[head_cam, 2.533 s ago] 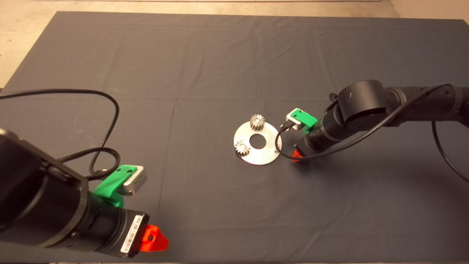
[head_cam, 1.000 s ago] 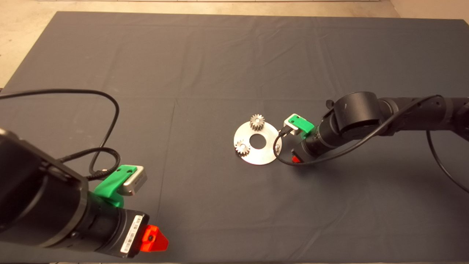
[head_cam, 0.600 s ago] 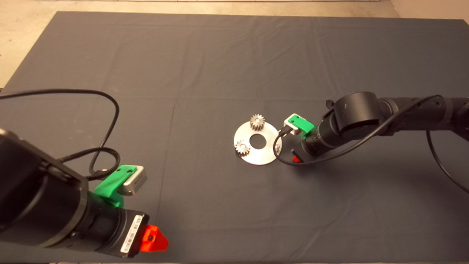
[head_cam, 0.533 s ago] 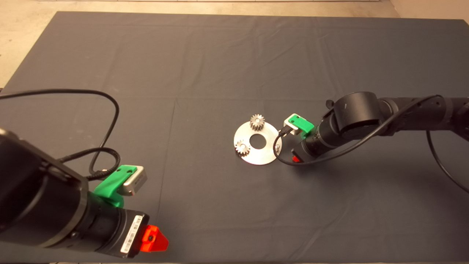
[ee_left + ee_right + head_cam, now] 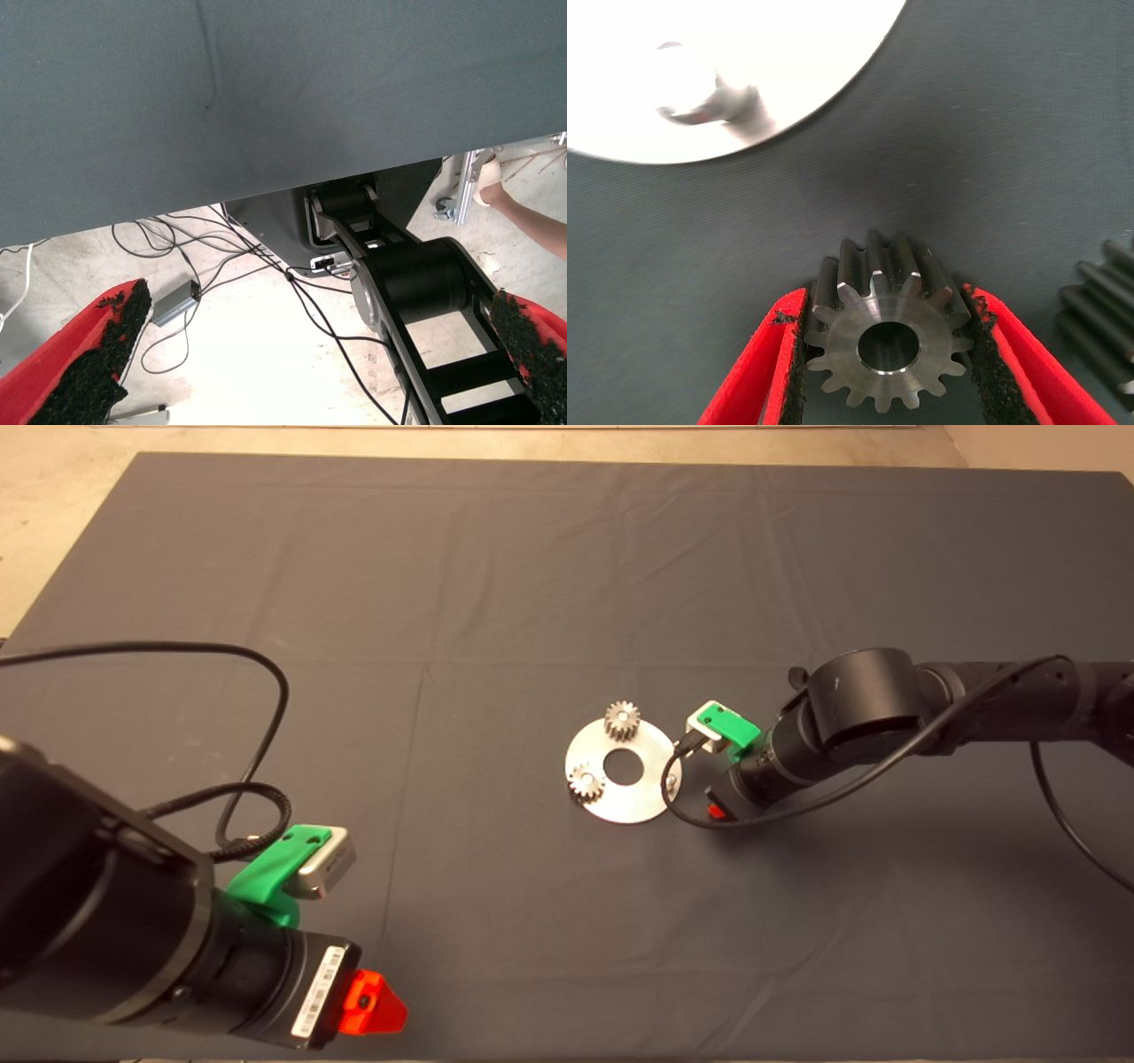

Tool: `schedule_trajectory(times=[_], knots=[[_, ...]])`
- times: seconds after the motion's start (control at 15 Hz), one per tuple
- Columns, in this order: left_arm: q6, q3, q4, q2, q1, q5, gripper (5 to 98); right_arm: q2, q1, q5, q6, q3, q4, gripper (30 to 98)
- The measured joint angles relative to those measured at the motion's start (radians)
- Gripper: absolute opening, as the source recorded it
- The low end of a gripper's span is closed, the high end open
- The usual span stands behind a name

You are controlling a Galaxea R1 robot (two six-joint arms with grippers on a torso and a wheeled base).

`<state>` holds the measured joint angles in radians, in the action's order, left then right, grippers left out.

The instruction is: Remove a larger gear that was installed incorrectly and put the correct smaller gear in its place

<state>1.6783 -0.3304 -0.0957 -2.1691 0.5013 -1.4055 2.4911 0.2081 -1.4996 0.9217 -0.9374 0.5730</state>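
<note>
In the right wrist view my right gripper point(image 5: 886, 297) is shut on the smaller gear point(image 5: 888, 341), its pads touching the teeth on both sides. The gear has a pale flat face and a dark centre hole, and sits low over the mat. The larger gear point(image 5: 1109, 310), much darker, lies just beside it, cut off by the picture's edge. In the head view the right gripper point(image 5: 716, 808) is low at the right edge of the round silver plate point(image 5: 631, 802). My arm hides both gears there. The plate's bare peg point(image 5: 671, 781) point(image 5: 713, 102) stands next to the gripper.
Two pale silver-grey gears point(image 5: 623, 720) point(image 5: 586, 782) sit on the plate around its centre hole. My left gripper point(image 5: 376, 1005) is parked open at the lower left; its wrist view point(image 5: 321, 297) shows the mat's edge, floor cables and a person's leg point(image 5: 532, 217).
Between 2.5 s and 1.0 s ago the right arm sank and drew slightly towards the plate. Since then it has held still. The left arm has not moved.
</note>
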Motion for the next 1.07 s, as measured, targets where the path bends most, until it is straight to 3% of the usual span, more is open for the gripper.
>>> schedule_trajectory(times=[0.27,0.6,0.8,1.07], knots=[[0.0,0.0,0.0,0.0,-0.002,0.0,98.2,0.0,0.025,-0.009,0.005,0.069,-0.002,41.9],[0.0,0.0,0.0,0.0,-0.005,0.0,98.3,0.0,0.181,-0.012,0.016,0.099,-0.076,41.9],[0.0,0.0,0.0,0.0,-0.005,0.0,98.3,0.012,0.184,-0.017,0.048,0.093,-0.102,41.9],[0.0,0.0,0.0,0.0,-0.005,0.0,98.2,0.141,0.182,-0.018,0.065,-0.023,-0.122,41.9]])
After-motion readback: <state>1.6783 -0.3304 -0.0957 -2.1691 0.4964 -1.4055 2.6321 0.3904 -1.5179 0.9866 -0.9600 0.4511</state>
